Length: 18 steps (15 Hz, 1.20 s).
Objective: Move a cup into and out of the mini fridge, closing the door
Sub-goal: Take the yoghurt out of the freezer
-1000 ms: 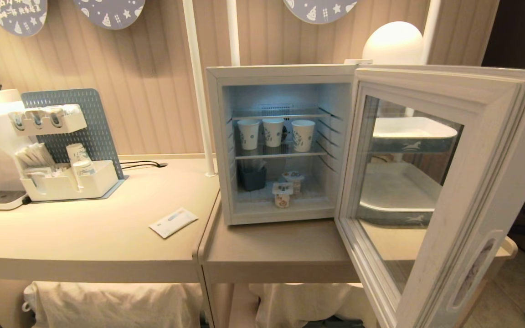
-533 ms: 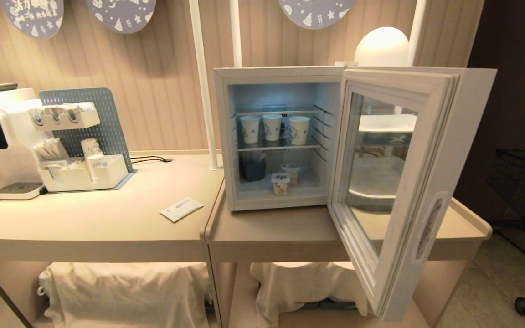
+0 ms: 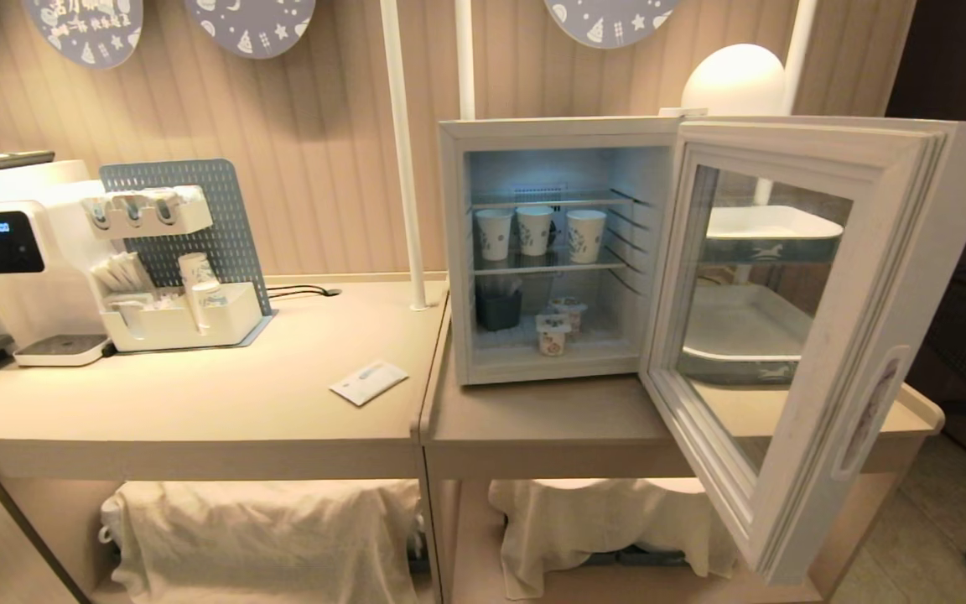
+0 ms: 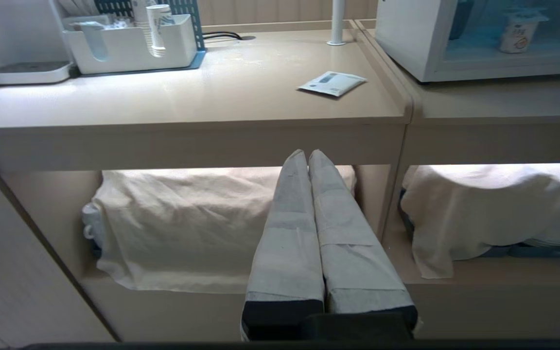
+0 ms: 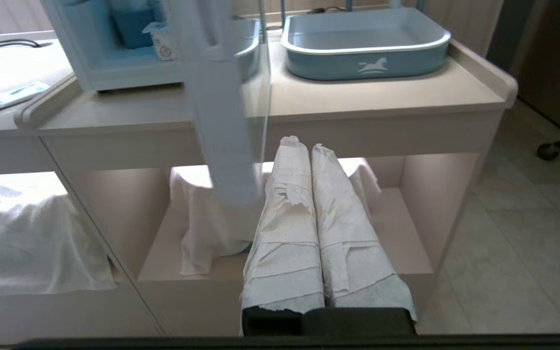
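The mini fridge [image 3: 550,252] stands right of centre in the head view, on the right-hand one of two beige counters, its light on. The door [image 3: 818,335] hangs wide open, swung out toward the lower right of the frame, and through its glass a blue-grey tray [image 3: 743,335] shows on the counter behind it. Three paper cups [image 3: 535,230] stand in a row on the lower wire shelf; on the fridge floor below sit a dark container [image 3: 498,309] and two small yogurt pots [image 3: 552,334]. At the left of the frame a white water dispenser [image 3: 13,252] with a black screen stands next to a white organiser [image 3: 185,315] backed by a blue pegboard, holding more cups and sachets. A flat sachet [image 3: 368,382] lies on the left counter [image 3: 198,403], near the seam between the two counters. Draped cloths [image 3: 265,537] cover the shelves under both counters. Neither arm appears in the head view. In the left wrist view the left gripper [image 4: 307,155] is clenched on nothing, its wrapped fingers pressed together at the level of the left counter's front edge. In the right wrist view the right gripper [image 5: 299,145] is likewise clenched and empty, just beside the lower corner of the open door.
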{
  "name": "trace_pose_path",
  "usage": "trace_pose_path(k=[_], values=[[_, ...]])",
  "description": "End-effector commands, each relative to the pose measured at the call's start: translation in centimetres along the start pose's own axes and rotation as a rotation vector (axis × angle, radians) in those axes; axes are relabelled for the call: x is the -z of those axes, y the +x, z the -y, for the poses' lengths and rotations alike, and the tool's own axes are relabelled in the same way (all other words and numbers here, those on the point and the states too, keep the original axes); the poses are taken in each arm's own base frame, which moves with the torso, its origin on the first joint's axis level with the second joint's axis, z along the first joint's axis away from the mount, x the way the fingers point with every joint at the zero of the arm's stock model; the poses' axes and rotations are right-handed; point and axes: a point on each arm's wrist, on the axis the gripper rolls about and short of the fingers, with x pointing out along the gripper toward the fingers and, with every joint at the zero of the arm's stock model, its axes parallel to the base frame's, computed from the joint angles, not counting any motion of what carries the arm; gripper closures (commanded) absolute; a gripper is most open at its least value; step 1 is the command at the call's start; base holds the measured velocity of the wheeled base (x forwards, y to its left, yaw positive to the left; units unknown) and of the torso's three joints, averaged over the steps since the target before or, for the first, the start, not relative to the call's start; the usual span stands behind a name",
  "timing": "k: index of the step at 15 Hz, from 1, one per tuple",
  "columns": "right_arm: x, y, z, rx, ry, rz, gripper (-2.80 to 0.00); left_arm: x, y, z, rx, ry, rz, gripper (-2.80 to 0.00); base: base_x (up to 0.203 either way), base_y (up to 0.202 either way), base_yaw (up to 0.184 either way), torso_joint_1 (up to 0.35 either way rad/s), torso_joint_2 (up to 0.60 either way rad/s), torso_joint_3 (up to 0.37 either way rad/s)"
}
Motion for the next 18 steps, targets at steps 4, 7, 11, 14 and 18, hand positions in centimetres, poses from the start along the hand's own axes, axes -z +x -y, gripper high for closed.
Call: trace_pose_path(k=[4,7,11,14,18], values=[[0.0,0.0,0.0,-0.001,0.002,-0.001,0.0,0.0,0.01,0.0,0.0,0.0,-0.002,0.0,0.0,0.193,0.001,0.0,0.01,0.007],[0.0,0.0,0.0,-0.001,0.0,0.0,0.0,-0.01,0.01,0.0,0.0,0.0,-0.001,0.0,0.0,0.187,-0.002,-0.007,0.01,0.006],[0.0,0.0,0.0,-0.001,0.002,0.0,0.0,-0.01,0.01,0.0,0.0,0.0,0.0,0.0,0.0,0.191,0.001,-0.002,0.01,0.006],[0.0,0.0,0.0,-0.001,0.002,0.0,0.0,0.01,0.02,0.0,0.0,-0.001,-0.001,0.0,0.0,0.188,0.0,0.001,0.0,0.0],[0.0,0.0,0.0,-0.001,0.002,0.0,0.0,-0.02,0.01,0.0,0.0,0.0,0.0,0.0,0.0,0.192,-0.001,0.002,0.0,0.004]])
